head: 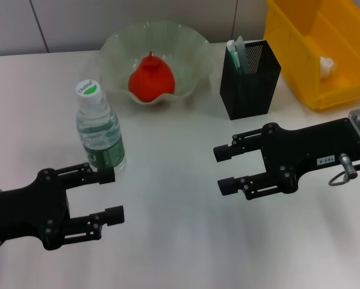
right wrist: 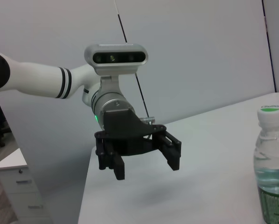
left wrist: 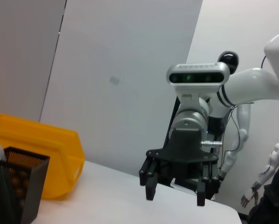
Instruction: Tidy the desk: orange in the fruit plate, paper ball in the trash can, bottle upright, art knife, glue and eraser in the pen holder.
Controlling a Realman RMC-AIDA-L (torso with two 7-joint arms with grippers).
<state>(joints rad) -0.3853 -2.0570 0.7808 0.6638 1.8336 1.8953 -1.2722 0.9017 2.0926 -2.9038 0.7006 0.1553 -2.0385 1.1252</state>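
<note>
The orange (head: 150, 81) lies in the fruit plate (head: 117, 51) at the back. The bottle (head: 99, 129) stands upright, left of centre; it also shows in the right wrist view (right wrist: 272, 168). The paper ball (head: 328, 66) lies inside the trash can (head: 300, 66). The pen holder (head: 250, 81) holds pale green and white items that stick out of its top; the eraser is not visible. My left gripper (head: 111, 194) is open and empty, just in front of the bottle. My right gripper (head: 221, 169) is open and empty, in front of the pen holder.
The white table (head: 174, 241) stretches between and in front of both grippers. The left wrist view shows the right gripper (left wrist: 176, 189), the trash can (left wrist: 41, 154) and the pen holder (left wrist: 13, 186). The right wrist view shows the left gripper (right wrist: 146, 165).
</note>
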